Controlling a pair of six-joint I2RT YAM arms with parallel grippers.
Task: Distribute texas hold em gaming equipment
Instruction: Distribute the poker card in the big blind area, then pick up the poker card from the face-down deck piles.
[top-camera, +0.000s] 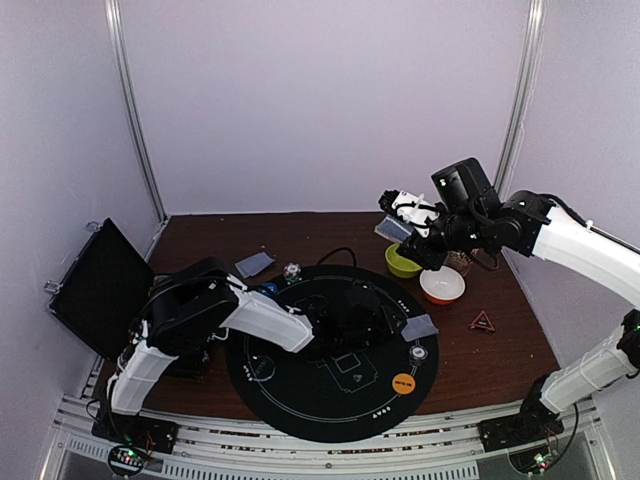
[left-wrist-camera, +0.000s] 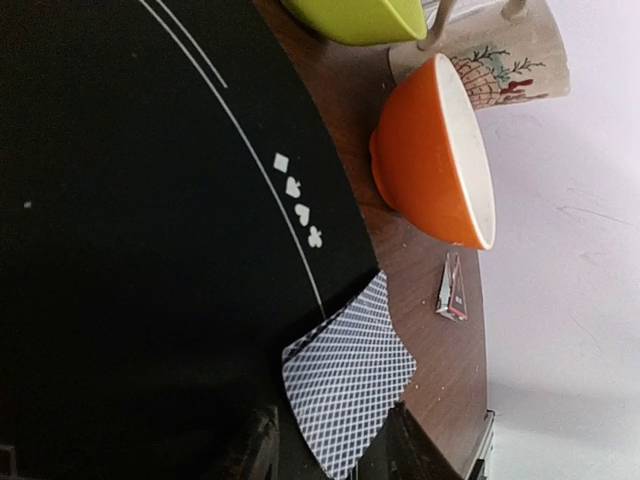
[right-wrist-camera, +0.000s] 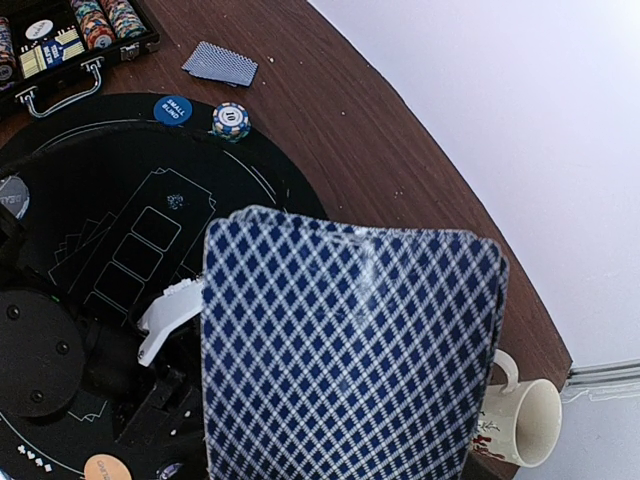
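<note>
The face-down cards (left-wrist-camera: 345, 385) lie flat on the right rim of the black poker mat (left-wrist-camera: 120, 200), probably one player's hand. The left gripper (left-wrist-camera: 330, 448) straddles them with its jaws parted, apparently not gripping. The right gripper (top-camera: 402, 228) clamps the blue-backed deck (right-wrist-camera: 350, 350) aloft near the green bowl (top-camera: 402, 262), likely as stock for the next deal.
</note>
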